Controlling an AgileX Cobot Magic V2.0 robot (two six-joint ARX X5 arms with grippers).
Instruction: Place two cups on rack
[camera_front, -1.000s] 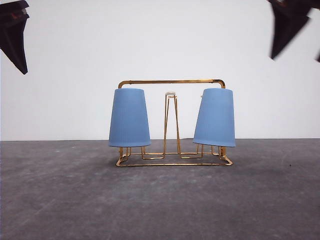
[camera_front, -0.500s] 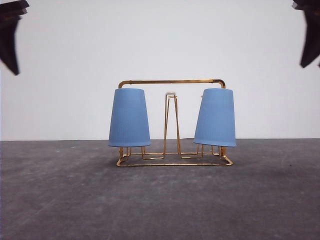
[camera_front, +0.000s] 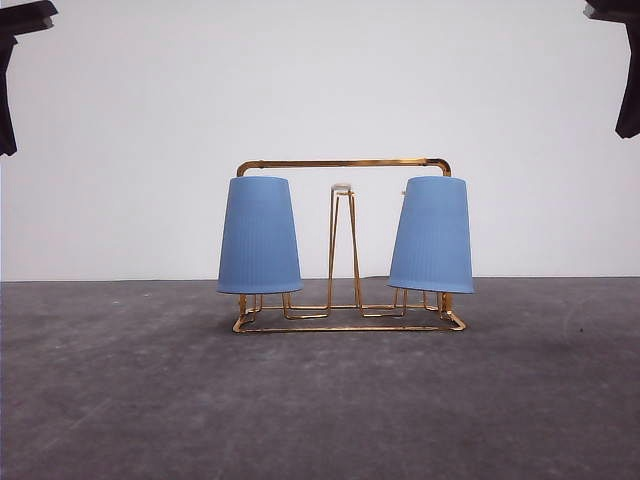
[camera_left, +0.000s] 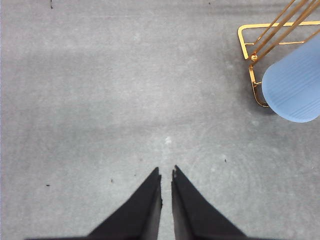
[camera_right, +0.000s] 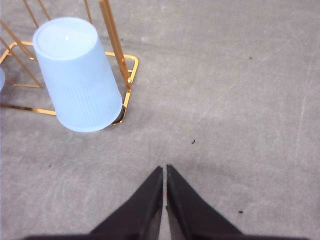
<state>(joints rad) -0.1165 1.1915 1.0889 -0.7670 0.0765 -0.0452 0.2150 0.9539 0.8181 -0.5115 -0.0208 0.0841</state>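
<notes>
Two light-blue ribbed cups sit upside down on the gold wire rack (camera_front: 343, 163) in the middle of the table. The left cup (camera_front: 259, 235) hangs upright; the right cup (camera_front: 431, 235) leans slightly. My left gripper (camera_front: 6, 130) is high at the left edge of the front view and my right gripper (camera_front: 628, 110) high at the right edge, both far from the rack. Seen from the left wrist, my left gripper (camera_left: 166, 174) is shut and holds nothing, with a cup (camera_left: 295, 85) and the rack base (camera_left: 245, 40) off to one side. My right gripper (camera_right: 165, 170) is shut and holds nothing, near the other cup (camera_right: 77, 75) and the rack (camera_right: 131, 75).
The grey table (camera_front: 320, 400) spreads bare around the rack, in front and to both sides. A plain white wall (camera_front: 320, 80) stands behind it. One free prong with a white tip (camera_front: 342, 187) rises at the rack's middle.
The right gripper has drawn slightly outward toward the front view's right edge, away from the rack. The right cup has settled slightly. The left cup and rack stay still.
</notes>
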